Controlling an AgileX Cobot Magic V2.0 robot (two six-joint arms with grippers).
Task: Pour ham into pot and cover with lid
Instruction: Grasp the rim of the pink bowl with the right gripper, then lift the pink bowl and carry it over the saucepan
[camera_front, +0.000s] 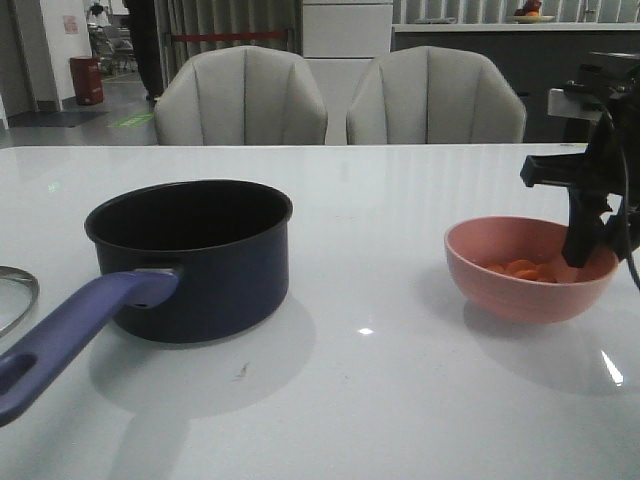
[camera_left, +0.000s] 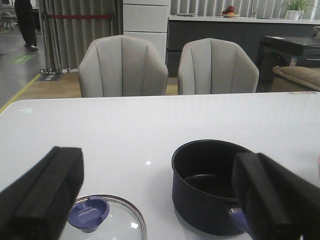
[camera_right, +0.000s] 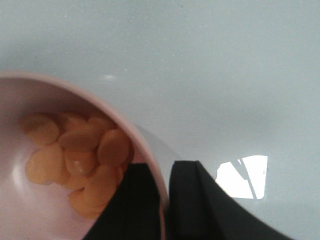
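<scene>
Ham (camera_right: 80, 150) in pink bowl (camera_front: 500, 290) — right jaws (camera_right: 165, 200) straddling rim

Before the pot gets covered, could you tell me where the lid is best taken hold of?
By its blue notched knob, coming straight down from above. The lid lies flat on the table with its knob up, beside the pot; its rim sits low against the surface, so the raised knob is likely the only graspable part. The left gripper is open.
</scene>
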